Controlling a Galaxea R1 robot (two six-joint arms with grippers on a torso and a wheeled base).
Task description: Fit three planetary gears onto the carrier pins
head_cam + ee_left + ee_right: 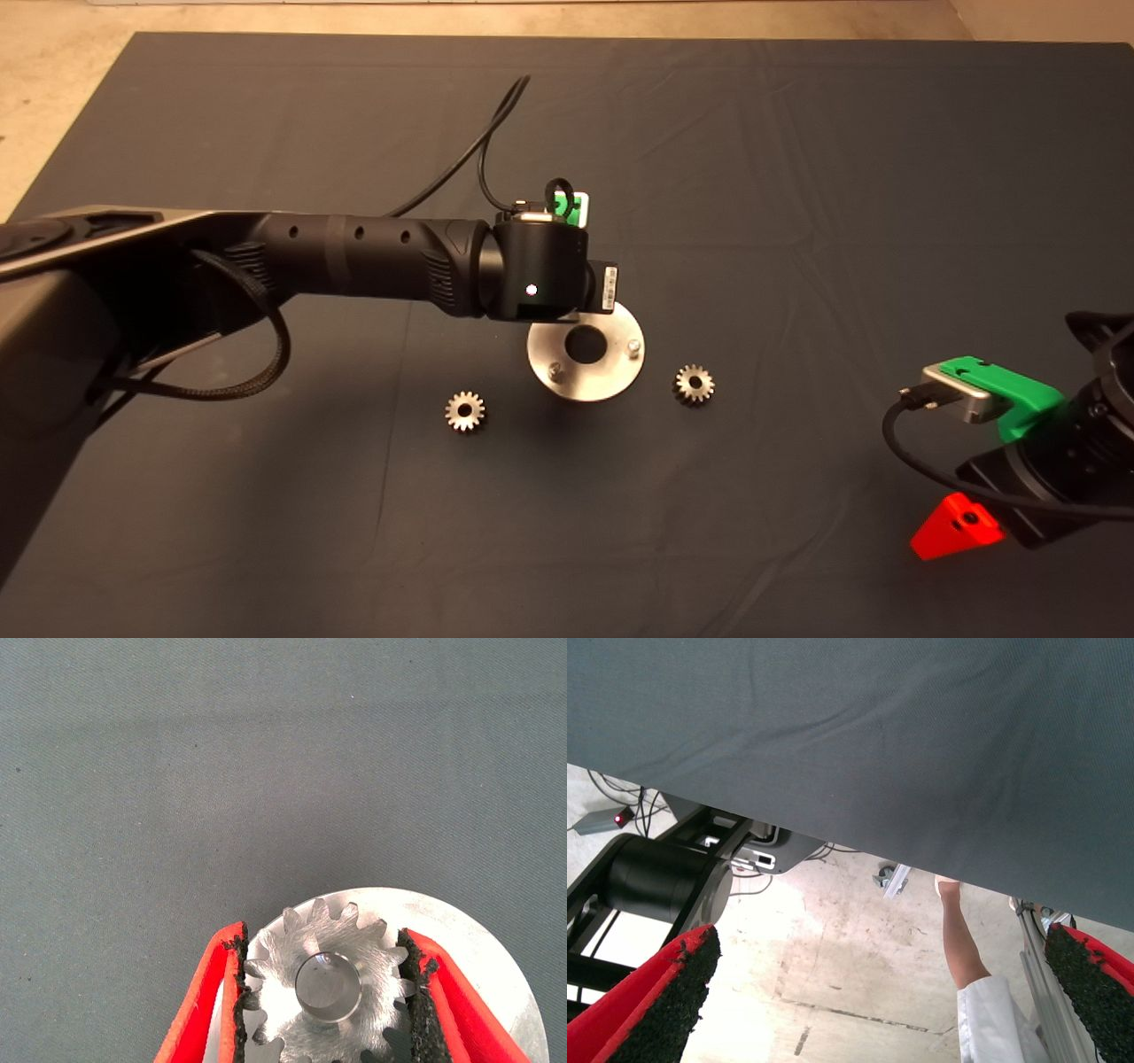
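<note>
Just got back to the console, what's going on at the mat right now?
The left tool holds one planetary gear over the carrier disc, its bore lined up on a pin. Whether the gear is fully seated cannot be told. Two other gears lie loose on the mat, one left of the disc, one right. Two pins stand bare. The right tool waits open at the mat's edge.

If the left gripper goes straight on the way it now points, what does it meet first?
Probably the disc: the left gripper holds a gear right over it, bore apparently on a pin. Remaining depth is unclear.
</note>
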